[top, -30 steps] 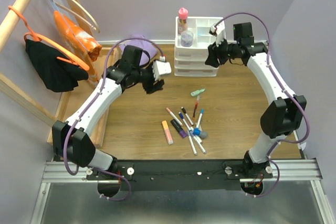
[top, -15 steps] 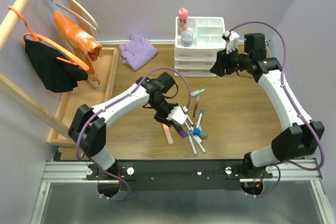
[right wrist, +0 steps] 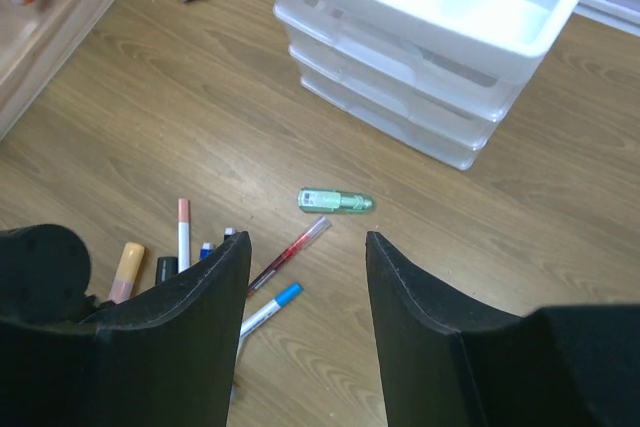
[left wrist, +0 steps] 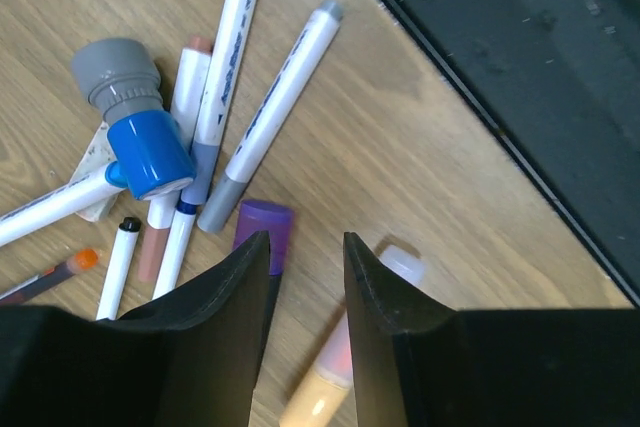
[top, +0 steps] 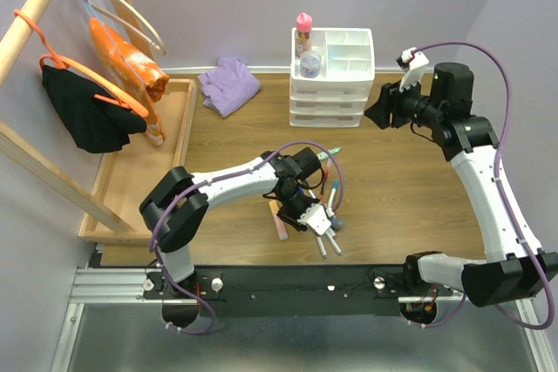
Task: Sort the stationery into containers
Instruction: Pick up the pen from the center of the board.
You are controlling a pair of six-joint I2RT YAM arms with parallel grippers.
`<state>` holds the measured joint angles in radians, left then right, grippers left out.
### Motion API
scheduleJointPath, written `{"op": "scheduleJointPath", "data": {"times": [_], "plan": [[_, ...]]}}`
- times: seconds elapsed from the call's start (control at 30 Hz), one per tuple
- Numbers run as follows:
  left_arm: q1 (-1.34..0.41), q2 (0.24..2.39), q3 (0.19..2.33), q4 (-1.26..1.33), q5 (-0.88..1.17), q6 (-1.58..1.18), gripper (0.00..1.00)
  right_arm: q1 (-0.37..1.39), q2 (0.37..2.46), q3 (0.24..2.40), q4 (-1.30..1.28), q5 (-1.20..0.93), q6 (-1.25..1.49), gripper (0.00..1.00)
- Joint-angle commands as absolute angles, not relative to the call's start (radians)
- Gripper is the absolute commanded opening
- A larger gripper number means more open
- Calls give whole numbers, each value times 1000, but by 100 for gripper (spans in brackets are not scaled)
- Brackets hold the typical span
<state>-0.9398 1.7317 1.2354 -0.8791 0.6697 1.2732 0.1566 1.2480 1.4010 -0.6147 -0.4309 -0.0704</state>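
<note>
One white plastic three-drawer unit (top: 327,100) stood at the table's far edge. Near the middle of the near edge, the left pincer (left wrist: 305,247) hung narrowly parted and empty over the pile. It would probably need to straddle the purple-capped chunky highlighter (left wrist: 265,229) alone, clear of the orange highlighter (left wrist: 318,397) just beside it. The right pincer (right wrist: 306,247) gaped empty toward the far right corner. Three highlighters showed, counting one mint highlighter (right wrist: 336,201), and at least five thin white markers (left wrist: 285,82).

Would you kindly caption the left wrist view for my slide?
Open left claw hovering over the purple highlighter and orange highlighter beside scattered white markers.
</note>
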Motion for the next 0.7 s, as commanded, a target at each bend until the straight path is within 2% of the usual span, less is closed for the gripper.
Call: {"op": "scheduleJointPath", "data": {"times": [0.0, 0.67], "plan": [[-946, 1789, 1243, -793, 609, 1255, 43, 141, 1198, 1344, -620, -399, -49, 58], [-946, 1901, 1161, -706, 471, 1307, 41, 120, 1172, 1282, -604, -426, -32, 58]]}}
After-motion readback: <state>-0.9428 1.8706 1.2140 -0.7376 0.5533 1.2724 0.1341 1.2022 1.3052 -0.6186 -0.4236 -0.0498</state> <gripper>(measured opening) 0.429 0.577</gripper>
